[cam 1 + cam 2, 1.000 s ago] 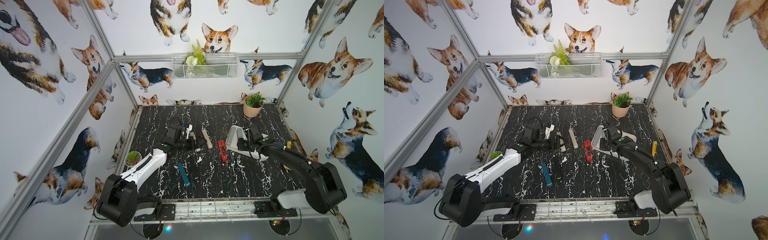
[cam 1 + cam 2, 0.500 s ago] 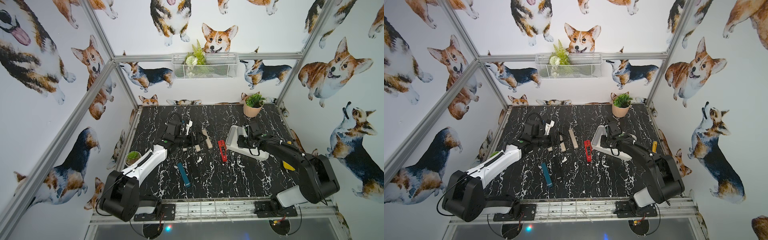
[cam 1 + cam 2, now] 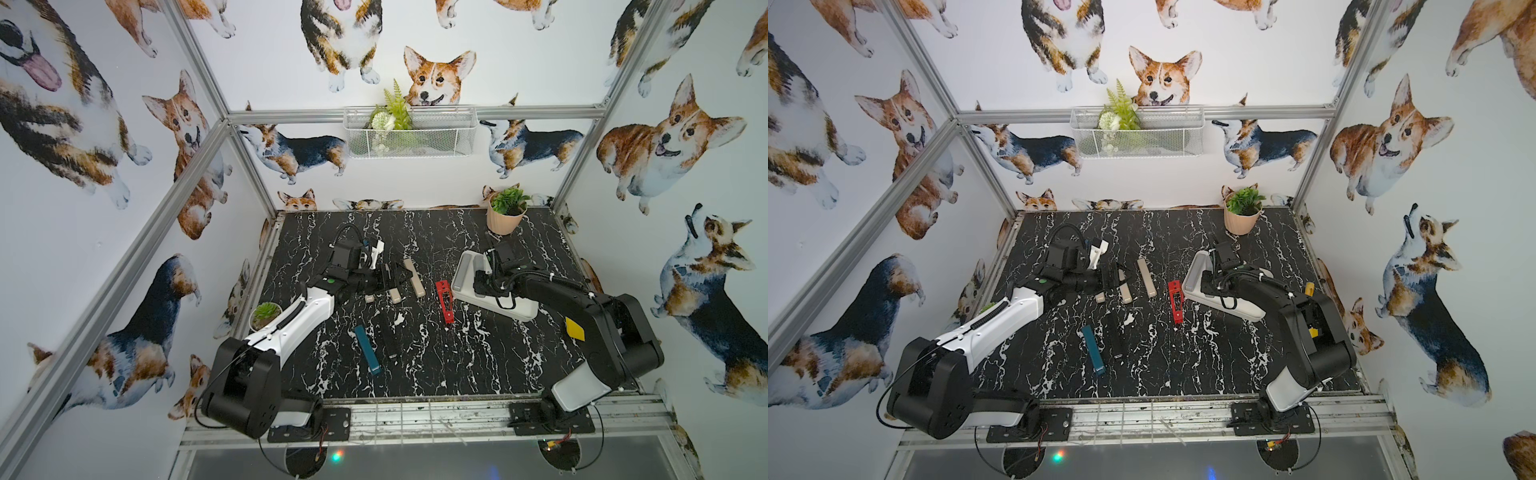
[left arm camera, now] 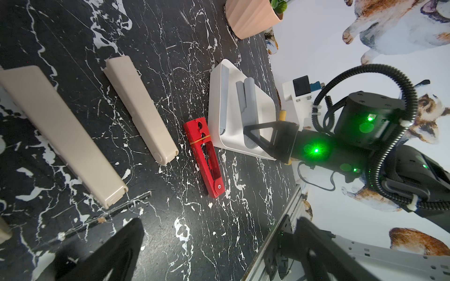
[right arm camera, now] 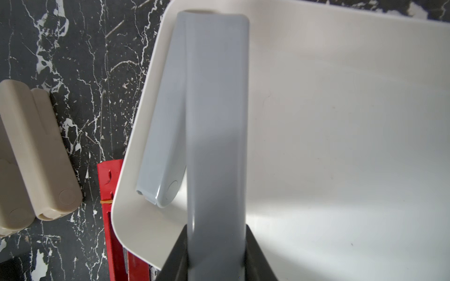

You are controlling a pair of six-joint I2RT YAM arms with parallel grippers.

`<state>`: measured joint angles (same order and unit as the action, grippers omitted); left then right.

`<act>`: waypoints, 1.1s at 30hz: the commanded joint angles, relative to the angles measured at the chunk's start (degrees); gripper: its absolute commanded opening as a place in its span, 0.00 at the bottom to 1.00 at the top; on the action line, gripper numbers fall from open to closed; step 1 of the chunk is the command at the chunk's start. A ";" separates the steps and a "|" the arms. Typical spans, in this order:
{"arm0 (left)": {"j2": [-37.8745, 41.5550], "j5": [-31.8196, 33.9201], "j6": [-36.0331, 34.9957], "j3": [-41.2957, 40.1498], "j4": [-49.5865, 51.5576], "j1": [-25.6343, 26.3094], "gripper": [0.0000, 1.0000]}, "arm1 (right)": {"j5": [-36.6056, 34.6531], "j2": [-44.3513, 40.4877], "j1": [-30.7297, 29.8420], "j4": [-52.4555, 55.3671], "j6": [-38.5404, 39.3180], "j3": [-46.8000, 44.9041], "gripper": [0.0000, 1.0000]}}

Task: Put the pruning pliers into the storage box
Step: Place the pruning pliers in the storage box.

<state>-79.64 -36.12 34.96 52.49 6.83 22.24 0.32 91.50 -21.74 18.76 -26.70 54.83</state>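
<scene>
My right claw [image 5: 215,245], clenched on grey pruning pliers [image 5: 216,121], has eased down into the storage box [image 5: 341,97]; release comes next.

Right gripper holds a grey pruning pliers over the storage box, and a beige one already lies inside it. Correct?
No. The resting pliers inside the storage box is grey, not beige; the right wrist view shows it. The right gripper does hold a second grey pliers over the box.
</scene>
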 commanded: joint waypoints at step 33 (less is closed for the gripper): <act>2.03 -0.97 -1.39 -1.86 0.13 -1.62 1.00 | 1.41 9.92 0.45 -2.51 0.86 5.53 0.06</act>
<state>-78.00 -36.58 34.06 50.89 7.66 20.91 1.48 101.06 -21.28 17.15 -25.69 59.64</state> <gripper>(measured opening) 0.999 0.293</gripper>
